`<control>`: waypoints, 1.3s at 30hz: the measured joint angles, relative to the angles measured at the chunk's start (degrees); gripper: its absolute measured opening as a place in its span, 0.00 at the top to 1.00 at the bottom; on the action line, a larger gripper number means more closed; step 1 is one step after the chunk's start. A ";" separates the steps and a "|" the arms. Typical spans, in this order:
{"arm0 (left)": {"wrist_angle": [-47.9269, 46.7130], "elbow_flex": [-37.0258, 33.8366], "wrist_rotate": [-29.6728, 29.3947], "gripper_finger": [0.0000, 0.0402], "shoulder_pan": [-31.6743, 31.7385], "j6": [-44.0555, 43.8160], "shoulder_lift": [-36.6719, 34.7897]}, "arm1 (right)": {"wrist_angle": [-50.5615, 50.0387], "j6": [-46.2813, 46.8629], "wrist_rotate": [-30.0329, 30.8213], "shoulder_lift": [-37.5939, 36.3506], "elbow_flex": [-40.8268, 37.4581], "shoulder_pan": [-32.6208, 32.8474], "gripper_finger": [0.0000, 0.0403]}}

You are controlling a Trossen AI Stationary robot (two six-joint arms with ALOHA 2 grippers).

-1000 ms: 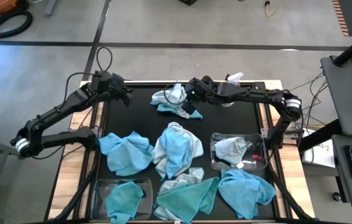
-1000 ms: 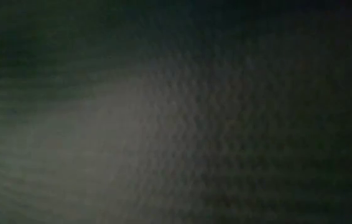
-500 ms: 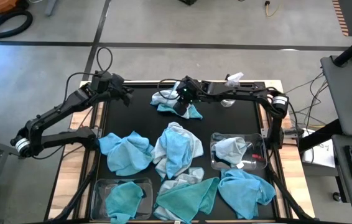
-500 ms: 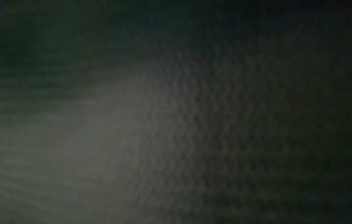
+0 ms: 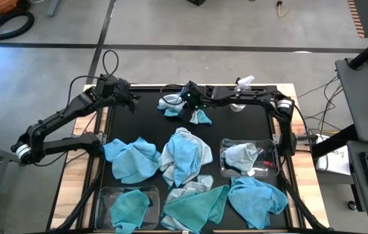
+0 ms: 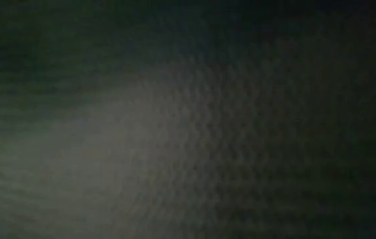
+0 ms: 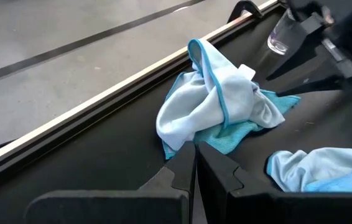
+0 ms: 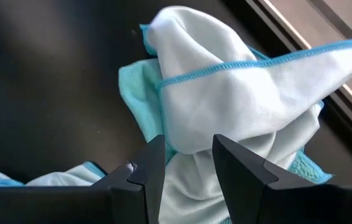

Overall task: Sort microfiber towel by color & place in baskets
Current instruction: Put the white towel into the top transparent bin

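Near edge: left bin (image 5: 127, 207) held a teal towel (image 5: 131, 208), right bin (image 5: 249, 158) a pale towel (image 5: 240, 155). Loose towels (image 5: 185, 156) lay between and around them on the black table (image 5: 146, 123). Far side: right gripper (image 5: 185, 109) was over the pale cloth (image 8: 238, 93) on a teal one (image 7: 231, 135), fingers (image 8: 148, 168) apart, straddling a fold. Left gripper (image 5: 132, 99) sat closed at the far-left corner, holding nothing. Low view was dark.

Black table (image 5: 148, 114) strewn with towels (image 5: 185, 155), two clear baskets (image 5: 270, 162), spray bottle (image 5: 238, 97)
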 joint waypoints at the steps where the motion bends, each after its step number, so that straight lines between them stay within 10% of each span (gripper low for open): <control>1: 0.00 0.00 0.02 1.00 0.00 0.00 0.00 | 0.06 0.01 0.00 0.34 0.00 -0.09 0.68; 39: 0.06 0.00 1.51 1.00 0.00 1.55 0.00 | -2.71 2.65 -1.46 3.19 1.68 -3.95 0.55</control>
